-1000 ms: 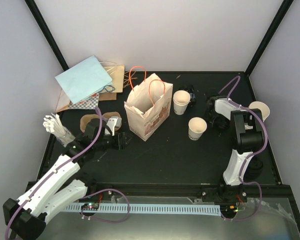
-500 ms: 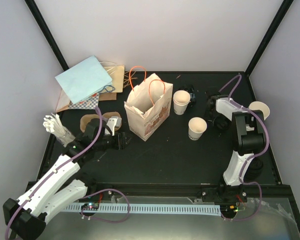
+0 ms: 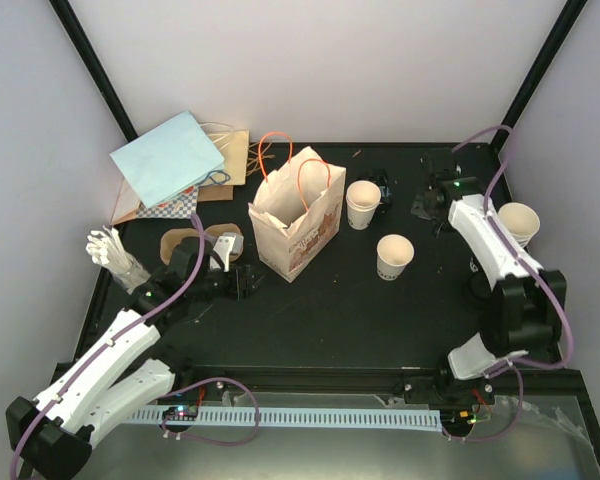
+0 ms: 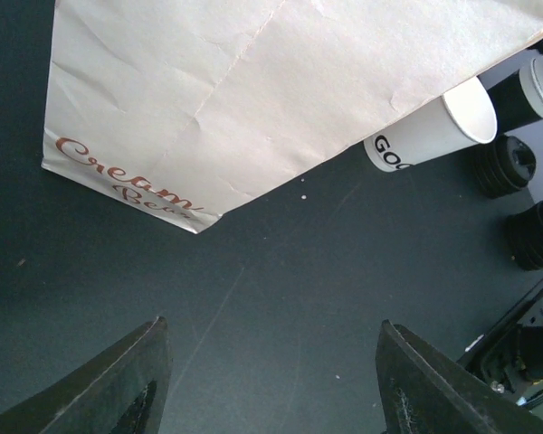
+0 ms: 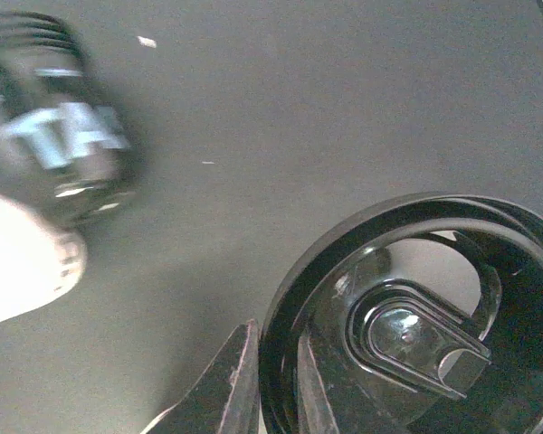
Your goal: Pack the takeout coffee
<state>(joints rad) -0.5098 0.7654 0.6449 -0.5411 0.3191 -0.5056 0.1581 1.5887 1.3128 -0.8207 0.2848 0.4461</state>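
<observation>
You have three smooth, cream-white paper cups standing upright on the black table (image 3: pixel 360 310). Their mouths are open and none has a top yet. The cup by the bag (image 3: pixel 363 203) and the middle cup (image 3: pixel 395 255) sit to the left of your right gripper (image 3: pixel 433 197). The right-hand cup (image 3: pixel 518 222) sits on its other side. That gripper pinches the rim of a round, shiny black plastic lid (image 5: pixel 416 334). I think this arm, being nearer, should carry the lid over a cup mouth and push straight down. The crinkly paper bag (image 3: pixel 295 215) stands open. Your left gripper (image 4: pixel 271 398) hovers near it, fingers spread, holding nothing.
</observation>
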